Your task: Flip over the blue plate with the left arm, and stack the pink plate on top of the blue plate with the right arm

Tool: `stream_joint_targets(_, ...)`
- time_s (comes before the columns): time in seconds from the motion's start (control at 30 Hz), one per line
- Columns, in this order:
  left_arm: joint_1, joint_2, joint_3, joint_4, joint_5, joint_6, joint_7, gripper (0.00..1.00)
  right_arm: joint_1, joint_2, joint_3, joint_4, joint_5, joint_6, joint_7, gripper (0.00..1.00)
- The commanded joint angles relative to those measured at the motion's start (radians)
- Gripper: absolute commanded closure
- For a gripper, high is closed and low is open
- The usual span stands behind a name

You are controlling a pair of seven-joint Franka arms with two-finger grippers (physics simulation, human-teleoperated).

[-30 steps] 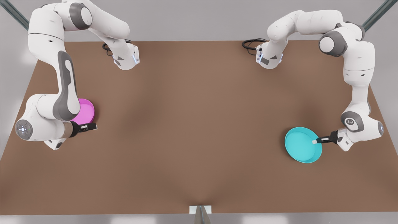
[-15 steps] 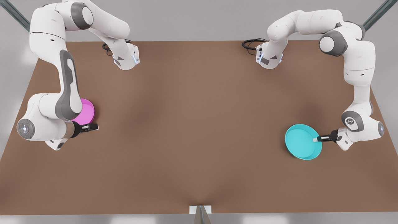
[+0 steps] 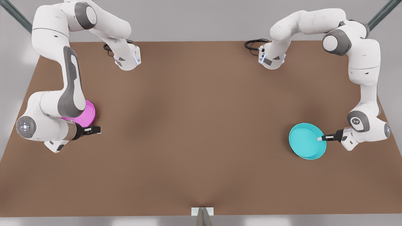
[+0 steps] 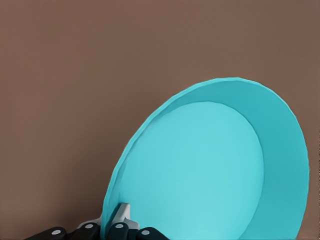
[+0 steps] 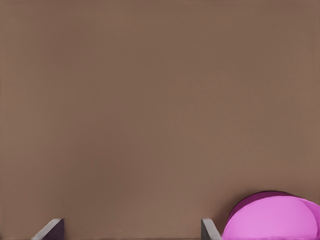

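My left gripper [image 3: 320, 138] is clamped on the blue plate [image 3: 306, 140] rim, tilting it up off the brown table [image 3: 194, 131] at the front view's right. My right gripper [image 3: 95, 129], fingers spread, hovers just beside the pink plate [image 3: 87, 113] at the left.

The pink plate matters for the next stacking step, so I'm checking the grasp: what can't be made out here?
- Pink plate: front view, the right arm's forearm hides much of it; right wrist view cuts it at the edge.
- Right gripper: open beside the plate; contact with the rim cannot be told.
- Blue plate: lifted and tilted in the left gripper; its underside faces away.
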Motion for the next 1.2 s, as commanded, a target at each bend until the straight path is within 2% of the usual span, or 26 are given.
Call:
stream_joint_targets(0.0,0.000,0.000,0.000,0.000,-0.094,-0.003,0.004,0.79,0.001,0.000,0.000,0.000,0.001,-0.001,0.000,0.00)
stream_joint_targets(0.23,-0.032,-0.035,-0.006,0.006,-0.082,-0.038,-0.076,0.79,-0.013,0.000,-0.002,-0.003,-0.010,-0.018,0.000,0.00)
stream_joint_targets(0.43,-0.143,-0.101,-0.006,0.037,0.013,-0.126,-0.260,0.79,-0.018,-0.002,-0.002,0.002,-0.019,-0.016,0.002,0.00)
stream_joint_targets(0.9,-0.284,-0.175,-0.011,0.045,0.205,-0.160,-0.472,0.79,-0.024,0.001,-0.005,-0.003,-0.019,-0.018,-0.001,0.00)
stream_joint_targets(1.17,-0.351,-0.187,-0.005,0.046,0.246,-0.164,-0.515,0.79,-0.026,0.001,-0.005,-0.003,-0.019,-0.018,0.000,0.00)
